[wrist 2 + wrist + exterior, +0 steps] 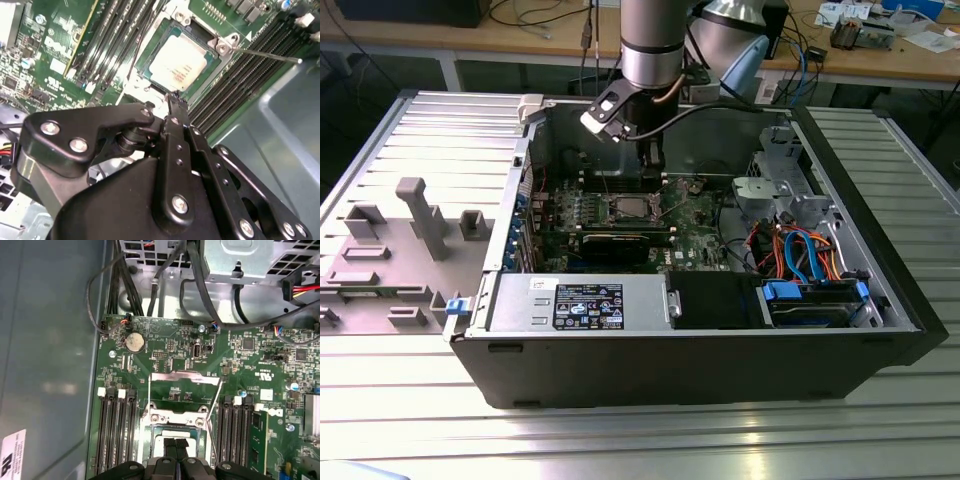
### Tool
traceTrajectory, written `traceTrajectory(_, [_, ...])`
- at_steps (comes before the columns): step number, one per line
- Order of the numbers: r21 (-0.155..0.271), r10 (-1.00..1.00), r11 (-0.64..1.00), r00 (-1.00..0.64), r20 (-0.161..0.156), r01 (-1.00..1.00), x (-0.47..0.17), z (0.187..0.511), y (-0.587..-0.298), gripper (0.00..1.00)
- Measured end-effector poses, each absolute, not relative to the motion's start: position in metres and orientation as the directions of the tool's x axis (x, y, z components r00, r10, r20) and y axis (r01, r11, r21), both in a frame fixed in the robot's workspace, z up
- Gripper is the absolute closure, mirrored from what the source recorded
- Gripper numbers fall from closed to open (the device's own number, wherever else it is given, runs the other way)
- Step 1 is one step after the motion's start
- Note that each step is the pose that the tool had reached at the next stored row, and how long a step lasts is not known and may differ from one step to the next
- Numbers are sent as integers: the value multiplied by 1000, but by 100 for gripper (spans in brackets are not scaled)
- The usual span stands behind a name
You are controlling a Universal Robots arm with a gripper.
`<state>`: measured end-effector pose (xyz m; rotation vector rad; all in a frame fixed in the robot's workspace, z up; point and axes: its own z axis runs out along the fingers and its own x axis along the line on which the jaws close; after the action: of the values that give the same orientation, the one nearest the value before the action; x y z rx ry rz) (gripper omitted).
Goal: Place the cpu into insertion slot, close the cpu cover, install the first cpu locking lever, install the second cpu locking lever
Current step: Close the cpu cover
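Black end effector (175, 100): state? (A)

Clenched. In both wrist views the two fingertips (170, 445) meet with nothing seen between them. The tips hang over one edge of the socket; contact with the frame cannot be told. (B)

Position of the cpu? (A)

The cpu (177, 65) lies flat in the socket, grey-silver face up, just beyond the fingertips. In the exterior view the end effector (655, 160) stands inside the computer case (690, 360), just beside the socket. (B)

Cover and levers? (A)

The cpu cover (177, 419) stands swung open, off the socket. One thin lever rod (265, 54) runs from a socket corner out over the memory slots (240, 75), not tucked against the socket. (B)

Surroundings? (A)

Green motherboard (165, 350) carrying a coin battery (134, 342), with memory slots on both sides of the socket. Blue and orange cables (800, 250) lie toward the exterior view's right. A labelled power supply (580, 305) sits along the case wall nearest the exterior camera. The case lies open on a ribbed metal worktop (620, 440), and grey fixture blocks (420, 215) sit on it at the exterior view's left, beside the case. (B)
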<state>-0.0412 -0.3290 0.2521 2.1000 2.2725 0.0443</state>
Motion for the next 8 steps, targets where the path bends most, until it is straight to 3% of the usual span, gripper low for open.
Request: traceTrajectory(8, [53, 997, 79, -79, -15, 995, -39, 263, -329, 89])
